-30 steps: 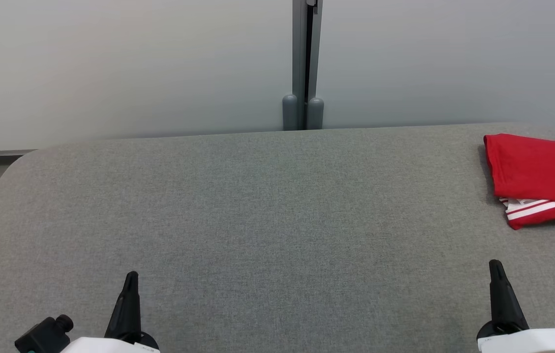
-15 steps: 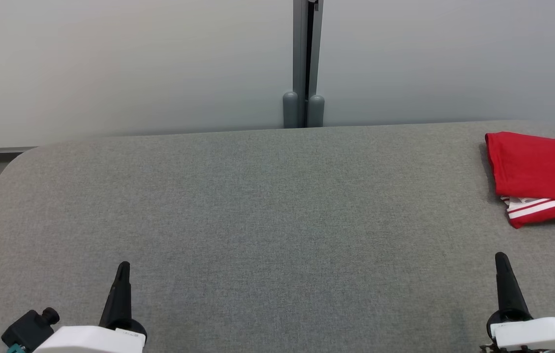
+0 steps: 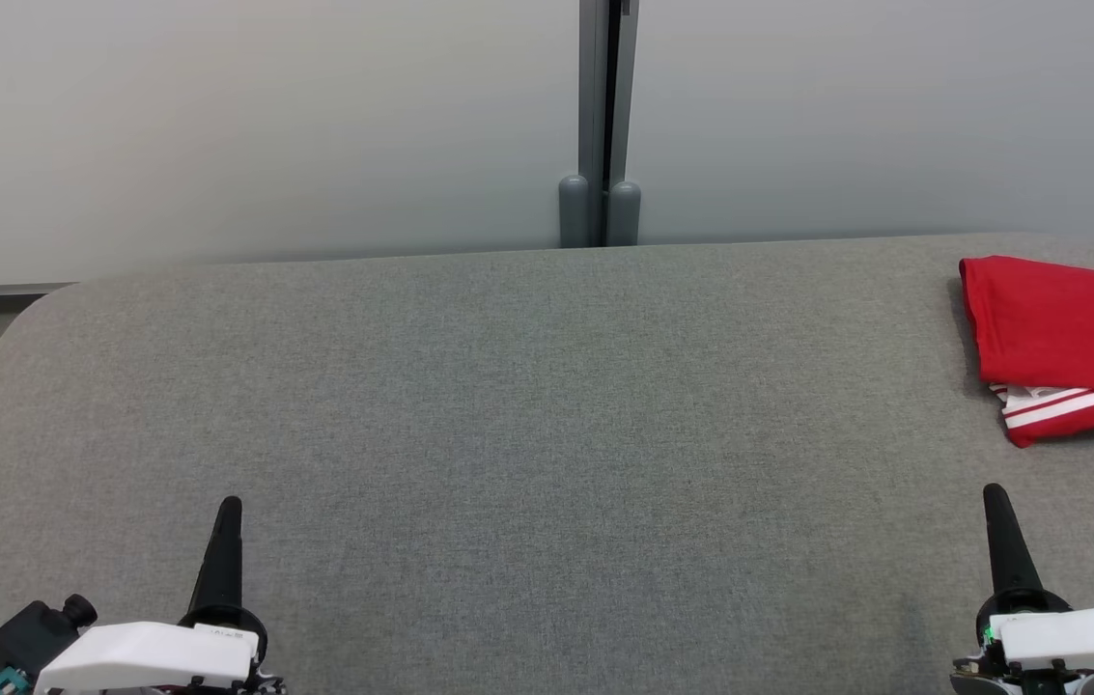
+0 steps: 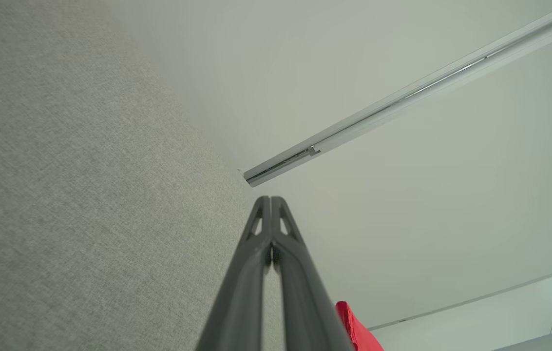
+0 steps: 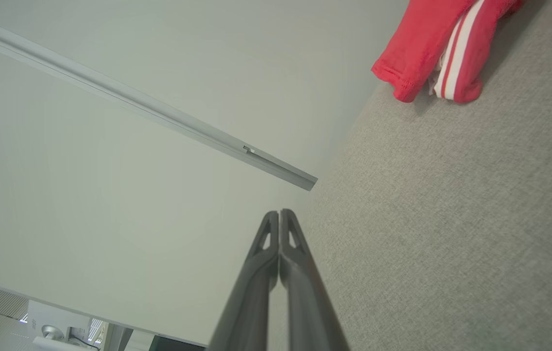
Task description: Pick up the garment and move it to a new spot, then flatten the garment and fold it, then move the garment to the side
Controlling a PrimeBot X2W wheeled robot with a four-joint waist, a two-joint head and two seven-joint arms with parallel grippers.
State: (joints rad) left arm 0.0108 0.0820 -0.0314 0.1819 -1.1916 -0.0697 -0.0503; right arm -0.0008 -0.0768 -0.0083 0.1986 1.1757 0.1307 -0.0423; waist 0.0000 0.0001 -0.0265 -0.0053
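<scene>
While the folded red garment (image 3: 1058, 328) is left on the bench (image 3: 547, 405), ahead of the right hand (image 3: 994, 490) and untouched, that hand and the left hand (image 3: 228, 504) have been pulled wider apart, each pinched together, empty; the task is judged done.

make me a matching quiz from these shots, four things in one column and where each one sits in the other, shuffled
Things:
1. garment
2. left gripper
3. right gripper
4. grey post

Places:
a. lower left of the head view, shut
b. behind the far edge of the table, in the middle
c. lying folded at the table's right end
d. lower right of the head view, shut

Pairs: 1-c, 2-a, 3-d, 4-b
</scene>
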